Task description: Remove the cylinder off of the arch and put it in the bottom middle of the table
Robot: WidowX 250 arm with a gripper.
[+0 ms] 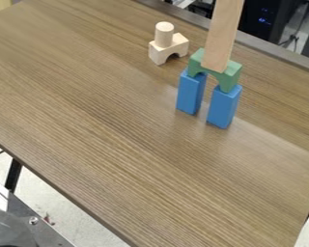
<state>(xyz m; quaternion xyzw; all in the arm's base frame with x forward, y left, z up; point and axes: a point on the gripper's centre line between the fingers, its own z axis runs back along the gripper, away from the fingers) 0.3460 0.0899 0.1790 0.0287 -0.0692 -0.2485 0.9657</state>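
Cylinder [164, 34] of pale wood stood upright atop a matching pale arch [160, 52] toward the far side of the desk [105, 120], near a green arch [231, 75] bridging two blue blocks [190, 91]. None of the job appeared done: the lift, the carry and the placing at the bottom middle all lay ahead. Whether the hand was open, closed or gripping anything could not be told; the cylinder touched only its arch.

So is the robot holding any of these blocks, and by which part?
The pale wooden cylinder isn't held; it rests on a pale wooden arch. Whether the tall tan plank is held above the picture's edge can't be told.
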